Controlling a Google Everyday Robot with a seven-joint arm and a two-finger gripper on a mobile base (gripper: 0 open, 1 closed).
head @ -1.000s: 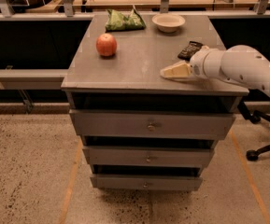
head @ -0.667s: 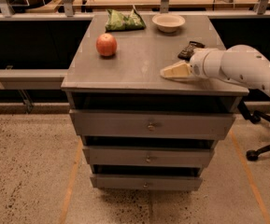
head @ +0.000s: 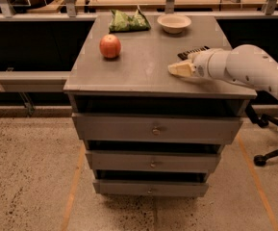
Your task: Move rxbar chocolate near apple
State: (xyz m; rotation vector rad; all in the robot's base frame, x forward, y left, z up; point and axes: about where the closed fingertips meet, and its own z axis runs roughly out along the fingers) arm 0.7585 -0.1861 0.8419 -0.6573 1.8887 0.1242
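The rxbar chocolate is a flat black wrapper lying on the right side of the grey drawer cabinet's top, partly hidden behind my arm. The red-orange apple sits on the left part of the top, well apart from the bar. My gripper is low over the top just in front of and slightly left of the bar, pointing left towards the apple. The white arm reaches in from the right.
A green chip bag and a shallow cream bowl sit along the cabinet's back edge. The cabinet has three drawers. An office chair base stands on the floor at the right. A bench runs behind.
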